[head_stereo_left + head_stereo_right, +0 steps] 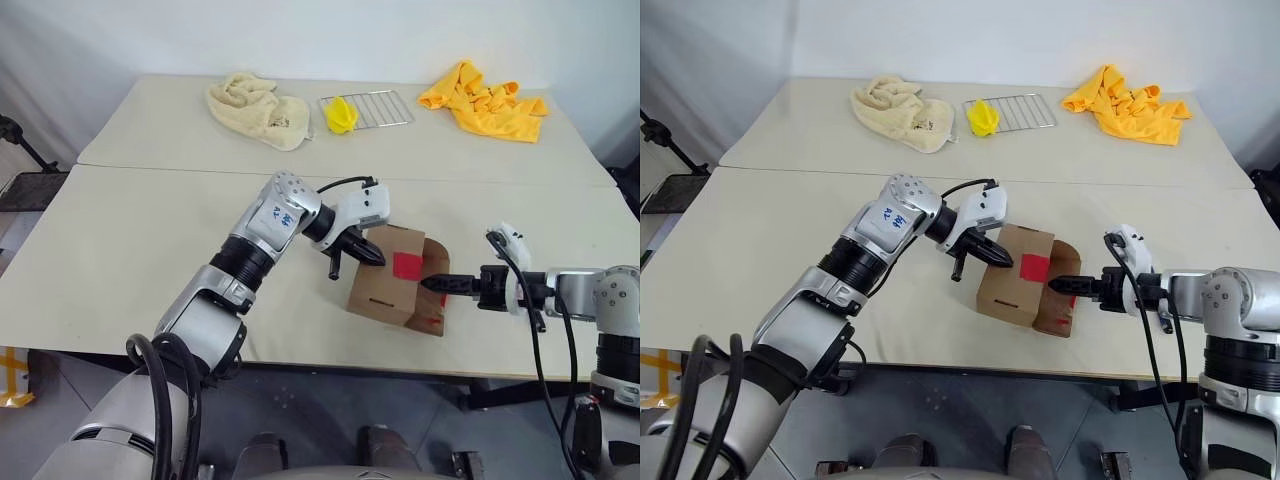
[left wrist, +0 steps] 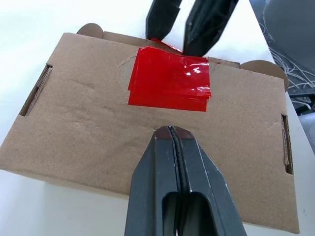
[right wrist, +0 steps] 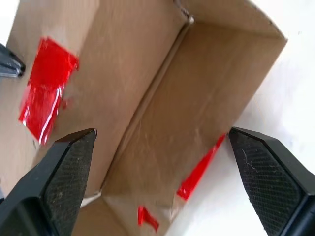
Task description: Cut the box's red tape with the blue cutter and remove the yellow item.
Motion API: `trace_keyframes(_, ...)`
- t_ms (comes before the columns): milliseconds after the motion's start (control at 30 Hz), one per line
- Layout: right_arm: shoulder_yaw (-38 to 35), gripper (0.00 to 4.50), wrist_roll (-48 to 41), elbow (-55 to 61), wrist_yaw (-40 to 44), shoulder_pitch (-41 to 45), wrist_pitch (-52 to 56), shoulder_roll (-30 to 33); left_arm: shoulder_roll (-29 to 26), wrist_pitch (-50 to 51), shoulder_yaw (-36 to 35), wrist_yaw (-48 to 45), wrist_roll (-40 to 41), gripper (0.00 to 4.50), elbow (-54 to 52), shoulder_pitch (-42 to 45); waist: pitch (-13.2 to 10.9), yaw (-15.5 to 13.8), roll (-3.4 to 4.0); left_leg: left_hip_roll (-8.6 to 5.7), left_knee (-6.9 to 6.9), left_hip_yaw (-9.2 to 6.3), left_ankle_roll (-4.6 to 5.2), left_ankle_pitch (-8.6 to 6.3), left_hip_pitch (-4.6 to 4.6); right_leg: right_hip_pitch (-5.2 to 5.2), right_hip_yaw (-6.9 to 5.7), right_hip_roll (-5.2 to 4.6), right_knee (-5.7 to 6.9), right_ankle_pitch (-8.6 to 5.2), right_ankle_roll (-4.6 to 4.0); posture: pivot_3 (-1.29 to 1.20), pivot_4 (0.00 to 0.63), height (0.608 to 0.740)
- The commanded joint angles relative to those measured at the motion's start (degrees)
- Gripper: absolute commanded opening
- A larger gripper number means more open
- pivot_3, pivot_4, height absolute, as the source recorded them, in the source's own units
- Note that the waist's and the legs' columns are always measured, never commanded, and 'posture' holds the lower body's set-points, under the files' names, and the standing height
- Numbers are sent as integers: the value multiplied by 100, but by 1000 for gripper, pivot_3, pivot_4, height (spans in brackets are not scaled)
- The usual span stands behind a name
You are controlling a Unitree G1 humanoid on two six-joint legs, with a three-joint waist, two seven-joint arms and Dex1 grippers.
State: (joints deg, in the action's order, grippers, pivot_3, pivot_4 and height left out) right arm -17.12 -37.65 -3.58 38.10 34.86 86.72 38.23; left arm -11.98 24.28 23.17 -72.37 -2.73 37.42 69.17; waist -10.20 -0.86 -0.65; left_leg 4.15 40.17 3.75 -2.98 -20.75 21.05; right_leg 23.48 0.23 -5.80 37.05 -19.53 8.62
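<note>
Box [image 1: 392, 290] near table's [image 1: 120, 260] front edge, lid flap already hanging open on the right side. Left gripper [image 2: 171, 130] clenched empty, pressed on lid beside red tape [image 2: 170, 78]. Right gripper [image 3: 162, 142] spread wide at the opening. Best reached straight inside while pinning lid steadily.

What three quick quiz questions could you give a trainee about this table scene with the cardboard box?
1. True or false: the left gripper is shut, its tip pressing on the box lid.
2. Which gripper is open? A) left B) right
3. Fill in: the small yellow item far back on the table lies on a wire ____.

Key: 1 true; 2 B, its fingers spread at the box's open front flap, which carries cut red tape; 3 rack, between a cream towel and a yellow cloth.
</note>
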Motion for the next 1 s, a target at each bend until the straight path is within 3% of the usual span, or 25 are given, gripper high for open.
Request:
trace_keyframes(33, 96, 4278, 66, -401, -29, 127, -282, -113, -49, 118, 284, 6, -283, 0, 171, -159, 1, 24, 0, 0, 1, 0, 0, 0, -1, -1, 0, 0, 1, 1, 0, 0, 150, 740)
trace_keyframes(133, 143, 3557, 26, -507, 31, 105, -390, -135, -68, 117, 285, 10, -281, 0, 169, -161, 2, 57, -2, 0, 2, 0, 2, 1, -3, -4, 0, 0, 1, 3, 1, 0, 150, 740)
trace_keyframes(467, 202, 173, -18, -465, 44, 70, -432, -118, -44, 103, 280, 43, -276, 0, 205, -131, 4, 92, 1, 0, 0, 0, 2, 2, -2, -3, 2, 0, 0, 4, 1, 0, 150, 740)
trace_keyframes(1000, 409, 30, -59, -467, 254, 171, -478, -137, 90, -80, 239, 149, -288, 0, 444, -57, 5, 91, 2, 0, 0, 0, 2, 2, -1, -3, 2, 0, -3, 5, 2, 0, 150, 740)
